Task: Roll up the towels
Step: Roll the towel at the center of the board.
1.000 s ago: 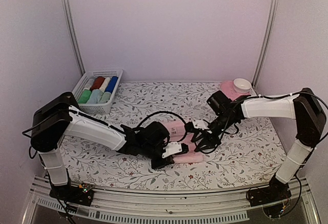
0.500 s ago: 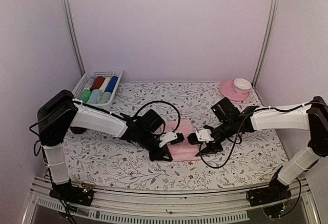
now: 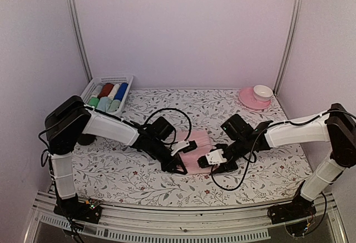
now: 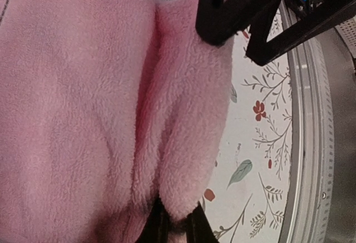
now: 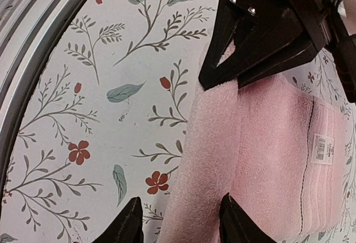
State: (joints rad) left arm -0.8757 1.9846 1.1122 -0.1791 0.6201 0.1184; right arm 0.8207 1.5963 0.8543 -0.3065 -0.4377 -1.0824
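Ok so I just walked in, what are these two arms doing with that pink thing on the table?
They are working on the pink towel, which lies in the middle of the floral tabletop. The left gripper is shut, pinching the towel's near edge, where the cloth bunches into a thick fold. The right gripper faces it at the same edge, jaws open and straddling the cloth without clamping it. The towel is not a finished roll yet. A white basket of rolled cloths sits at the back left.
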